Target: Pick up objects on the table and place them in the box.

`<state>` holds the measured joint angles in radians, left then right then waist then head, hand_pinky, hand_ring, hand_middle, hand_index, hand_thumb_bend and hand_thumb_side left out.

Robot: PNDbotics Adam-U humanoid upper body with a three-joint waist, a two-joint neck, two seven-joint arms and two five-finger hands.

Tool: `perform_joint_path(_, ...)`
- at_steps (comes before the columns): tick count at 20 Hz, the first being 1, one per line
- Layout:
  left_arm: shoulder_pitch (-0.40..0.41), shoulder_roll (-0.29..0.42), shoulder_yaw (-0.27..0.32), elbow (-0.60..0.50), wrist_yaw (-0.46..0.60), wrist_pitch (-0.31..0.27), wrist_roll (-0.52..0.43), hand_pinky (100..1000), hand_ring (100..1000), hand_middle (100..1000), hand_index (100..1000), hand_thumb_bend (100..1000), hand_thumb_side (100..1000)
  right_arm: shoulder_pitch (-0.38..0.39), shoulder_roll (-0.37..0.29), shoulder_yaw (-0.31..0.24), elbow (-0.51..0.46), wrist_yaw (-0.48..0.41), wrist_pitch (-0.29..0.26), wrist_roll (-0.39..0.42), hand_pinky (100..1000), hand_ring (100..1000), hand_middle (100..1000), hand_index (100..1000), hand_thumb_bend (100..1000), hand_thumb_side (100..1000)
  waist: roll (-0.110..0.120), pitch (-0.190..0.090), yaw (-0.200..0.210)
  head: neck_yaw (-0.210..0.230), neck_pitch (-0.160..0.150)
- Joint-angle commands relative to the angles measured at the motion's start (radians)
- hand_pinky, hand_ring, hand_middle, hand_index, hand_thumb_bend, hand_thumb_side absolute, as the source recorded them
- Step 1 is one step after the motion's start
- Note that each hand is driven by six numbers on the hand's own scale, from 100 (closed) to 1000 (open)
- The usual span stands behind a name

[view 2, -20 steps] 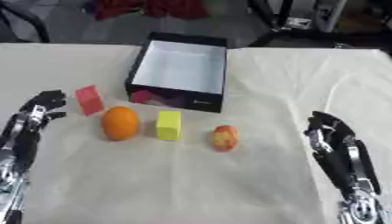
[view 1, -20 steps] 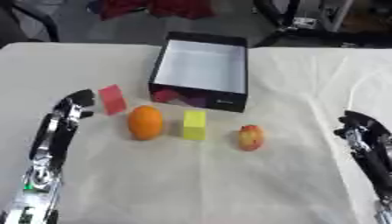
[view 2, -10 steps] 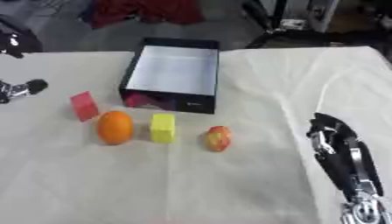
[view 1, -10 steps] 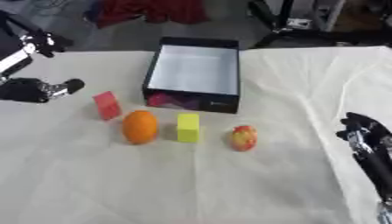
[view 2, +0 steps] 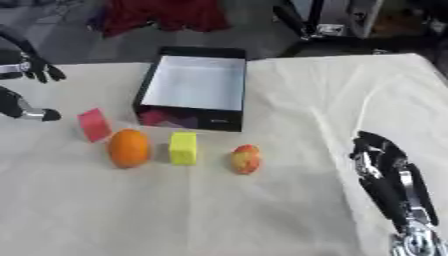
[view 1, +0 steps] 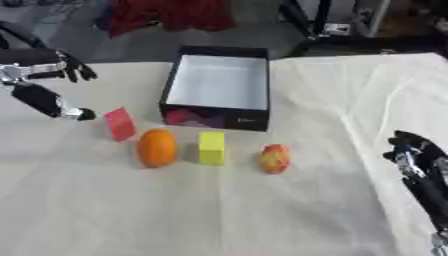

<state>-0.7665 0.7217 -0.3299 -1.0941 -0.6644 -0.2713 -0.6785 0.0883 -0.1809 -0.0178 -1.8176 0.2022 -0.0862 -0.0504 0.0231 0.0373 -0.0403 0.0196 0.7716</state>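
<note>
A black box (view 1: 180, 86) with a white inside stands open at the middle back of the table. In front of it lie, in a row, a red block (view 1: 120, 124), an orange (view 1: 157, 147), a yellow block (view 1: 211, 147) and a red-yellow fruit (view 1: 275, 158). My left hand (view 1: 39, 97) hangs open at the far left, fingers spread, left of the red block and apart from it. By the lower right corner my right hand (view 2: 383, 165) rests open with fingers up, well right of the fruit. Neither hand holds anything.
A white cloth (view 1: 219, 210) covers the table, with creases on its right side. Beyond the far edge lie a red cloth (view 1: 171, 12) on the floor and black stand legs (view 1: 306, 20).
My left hand has risen from the lower left to the far left, level with the box. The view has tilted slightly. The objects and my right hand have not moved.
</note>
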Motion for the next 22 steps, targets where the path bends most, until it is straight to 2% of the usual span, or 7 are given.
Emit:
perform_joint_path(1,-0.046,-0.049,0.015,0.109,-0.076,-0.04,-0.011,779,742,761,889,527,599,-0.007,-0.014,-0.001,-0.009,0.0,-0.002,0.002,741,651,707,808,100,686,0.01,-0.025,-0.001,-0.002,-0.002)
perform_joint_path(5,-0.071,-0.113,0.039,0.198,-0.179,-0.078,0.024,774,737,756,886,517,586,-0.009,-0.012,0.0,-0.01,-0.001,-0.003,0.003,741,651,707,808,100,685,0.008,-0.024,-0.004,0.001,-0.002)
perform_joint_path(9,-0.08,-0.14,0.056,0.235,-0.256,-0.086,0.087,770,738,763,886,508,580,-0.01,-0.01,-0.001,-0.01,-0.001,-0.003,0.003,742,651,707,809,100,687,0.007,-0.022,-0.006,0.002,-0.002)
perform_joint_path(16,-0.082,-0.154,0.079,0.257,-0.372,-0.022,0.254,767,741,772,883,502,577,-0.011,-0.009,-0.002,-0.01,-0.001,-0.003,0.003,742,652,707,809,100,687,0.007,-0.019,-0.006,0.0,-0.002)
perform_joint_path(22,-0.079,-0.178,0.095,0.303,-0.405,-0.002,0.28,766,737,775,882,497,584,-0.011,-0.008,-0.001,-0.01,-0.001,-0.004,0.005,743,652,707,809,100,686,0.005,-0.02,-0.006,-0.001,-0.002)
